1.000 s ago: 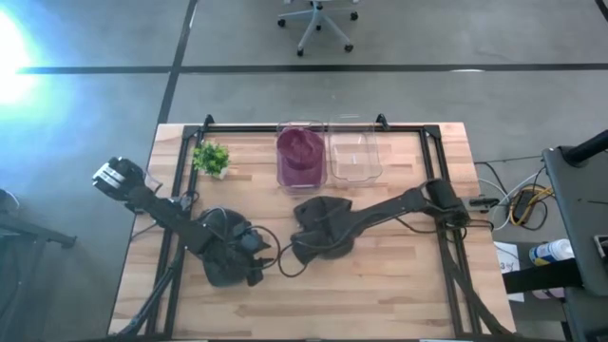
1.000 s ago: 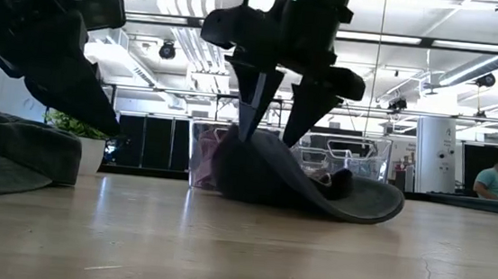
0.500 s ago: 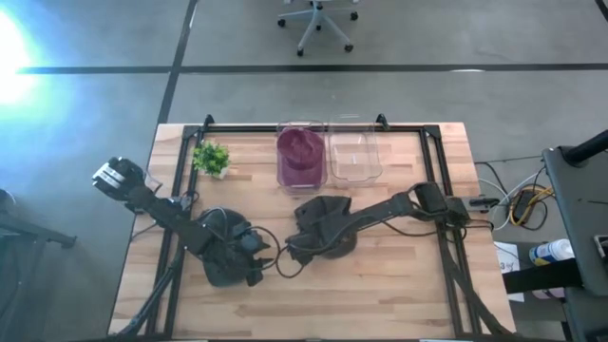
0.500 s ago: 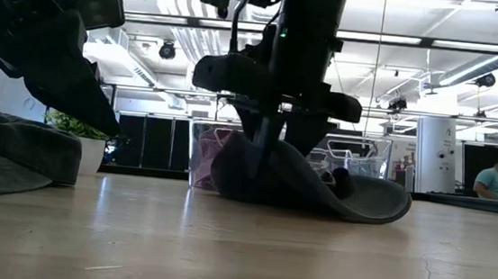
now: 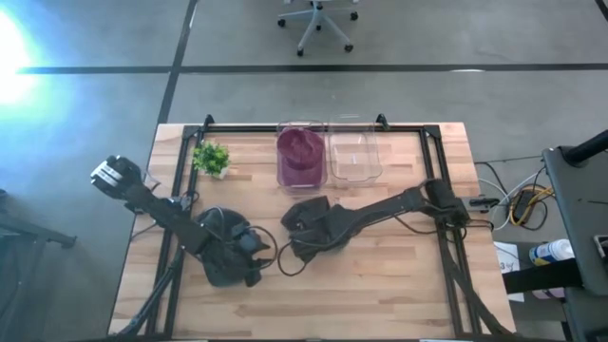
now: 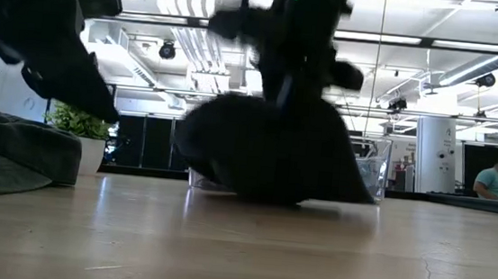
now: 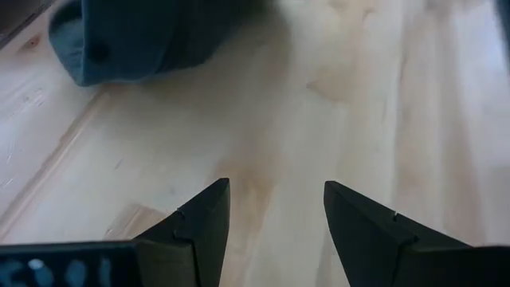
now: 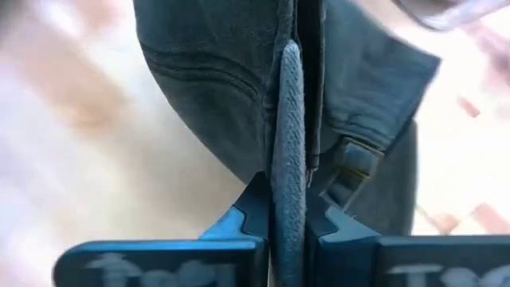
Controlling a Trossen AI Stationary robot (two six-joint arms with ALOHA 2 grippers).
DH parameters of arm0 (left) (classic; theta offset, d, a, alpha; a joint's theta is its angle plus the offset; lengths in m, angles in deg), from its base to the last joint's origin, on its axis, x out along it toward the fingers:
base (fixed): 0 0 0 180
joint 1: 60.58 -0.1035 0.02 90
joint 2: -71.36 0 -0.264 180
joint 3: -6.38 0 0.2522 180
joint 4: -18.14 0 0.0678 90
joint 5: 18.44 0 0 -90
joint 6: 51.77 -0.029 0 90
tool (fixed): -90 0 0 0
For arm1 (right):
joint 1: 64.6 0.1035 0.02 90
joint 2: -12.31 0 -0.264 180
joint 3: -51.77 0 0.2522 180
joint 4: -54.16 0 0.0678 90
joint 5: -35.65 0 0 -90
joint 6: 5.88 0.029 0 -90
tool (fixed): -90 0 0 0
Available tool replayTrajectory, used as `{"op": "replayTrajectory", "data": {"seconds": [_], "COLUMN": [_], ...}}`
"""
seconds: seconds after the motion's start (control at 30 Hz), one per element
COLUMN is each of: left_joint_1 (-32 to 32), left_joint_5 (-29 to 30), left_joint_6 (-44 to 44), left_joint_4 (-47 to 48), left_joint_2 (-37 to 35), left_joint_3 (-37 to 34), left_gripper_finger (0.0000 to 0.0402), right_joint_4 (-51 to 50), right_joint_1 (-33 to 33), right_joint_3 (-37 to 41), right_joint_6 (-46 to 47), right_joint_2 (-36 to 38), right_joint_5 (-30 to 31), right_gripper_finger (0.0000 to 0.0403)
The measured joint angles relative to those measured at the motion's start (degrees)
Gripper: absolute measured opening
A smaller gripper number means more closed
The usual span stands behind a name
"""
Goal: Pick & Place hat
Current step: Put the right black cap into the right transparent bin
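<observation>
A dark grey hat (image 5: 310, 220) sits at the table's middle, with my right gripper (image 8: 288, 217) shut on it; in the low view the hat (image 6: 275, 155) is a blurred dark mass under the gripper. A second grey hat (image 6: 13, 153) lies on the table at the near left, also showing in the left wrist view (image 7: 119, 40). My left gripper (image 7: 275, 211) hovers open just above the bare wood beside it, touching nothing. My right gripper pinches a thick stitched edge of the hat (image 8: 288, 171) between its two fingers, which come from above and point down. The rest of the hat hangs bunched below the fingers. Whether its lowest part (image 6: 267, 195) still rests on the table, I cannot tell.
At the table's far edge stand a clear bin holding something purple (image 5: 300, 154) and a clear bin (image 5: 355, 157) to its right. A small potted plant (image 5: 211, 158) is at the far left. Bare wood lies along the near side and the right.
My right gripper has come down onto the hat, shut on its edge and started upward. The hat, which lay spread with its brim toward the right, is now gathered up under the fingers and has shifted a little toward the table's left.
</observation>
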Motion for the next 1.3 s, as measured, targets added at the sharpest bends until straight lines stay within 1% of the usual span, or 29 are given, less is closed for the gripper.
{"op": "replayTrajectory", "data": {"seconds": [0.1,0.17,0.23,0.3,0.37,0.43,0.57,0.6,0.67,0.73,0.77,0.8,0.9,1.03,1.13,1.3], "left_joint_1": [0.4,0.9,1.3,1.8,2.0,2.4,3.4,3.6,3.8,3.9,3.9,3.9,4.0,4.0,4.1,4.4], "left_joint_5": [0.1,1.3,3.6,5.8,7.6,8.8,11.2,11.6,12.4,12.5,12.6,12.6,12.6,12.8,12.3,8.7], "left_joint_6": [0.7,1.2,1.4,1.4,1.5,1.5,1.5,1.5,1.6,2.4,2.7,3.0,4.1,5.8,7.9,14.9], "left_joint_4": [0.0,0.1,0.2,0.6,0.4,0.5,0.7,0.8,0.9,0.9,0.9,1.0,0.9,1.0,1.8,4.1], "left_joint_2": [-2.5,-4.5,-6.7,-9.1,-11.3,-13.6,-16.7,-17.3,-18.1,-18.3,-18.3,-18.2,-17.9,-17.4,-16.8,-13.4], "left_joint_3": [0.0,0.0,0.0,0.0,0.0,0.0,0.0,0.0,0.0,0.0,0.1,0.2,0.5,0.6,0.4,0.2], "left_gripper_finger": [0.0197,0.0197,0.0197,0.0197,0.0197,0.0197,0.0196,0.0196,0.0195,0.0195,0.0194,0.0194,0.0194,0.0194,0.0194,0.0194], "right_joint_4": [2.6,6.9,12.7,22.0,33.0,43.8,58.8,64.5,80.2,95.8,102.2,105.4,107.3,114.0,112.9,108.7], "right_joint_1": [0.6,1.0,1.0,0.5,0.1,0.0,0.0,0.0,-0.1,-0.1,-0.1,-0.1,-0.1,-0.4,-0.8,-0.8], "right_joint_3": [0.1,0.5,2.4,6.6,13.0,20.6,37.1,41.2,49.5,56.0,58.9,61.5,65.8,67.1,67.3,67.8], "right_joint_6": [-0.6,-1.2,-1.2,-0.7,2.3,6.5,16.7,19.2,23.7,28.6,31.2,33.6,38.2,39.3,39.8,39.0], "right_joint_2": [4.3,7.9,11.9,16.3,20.7,24.4,29.5,29.8,29.8,28.3,27.3,26.3,21.8,17.8,15.3,14.3], "right_joint_5": [-3.7,-6.7,-11.9,-18.6,-25.2,-29.0,-28.8,-28.7,-28.0,-25.5,-24.0,-22.9,-21.4,-21.2,-21.2,-21.1], "right_gripper_finger": [0.0011,0.0011,0.0010,0.0010,0.0010,0.0010,0.0010,0.0009,0.0009,0.0010,0.0011,0.0011,0.0011,0.0011,0.0012,0.0013]}}
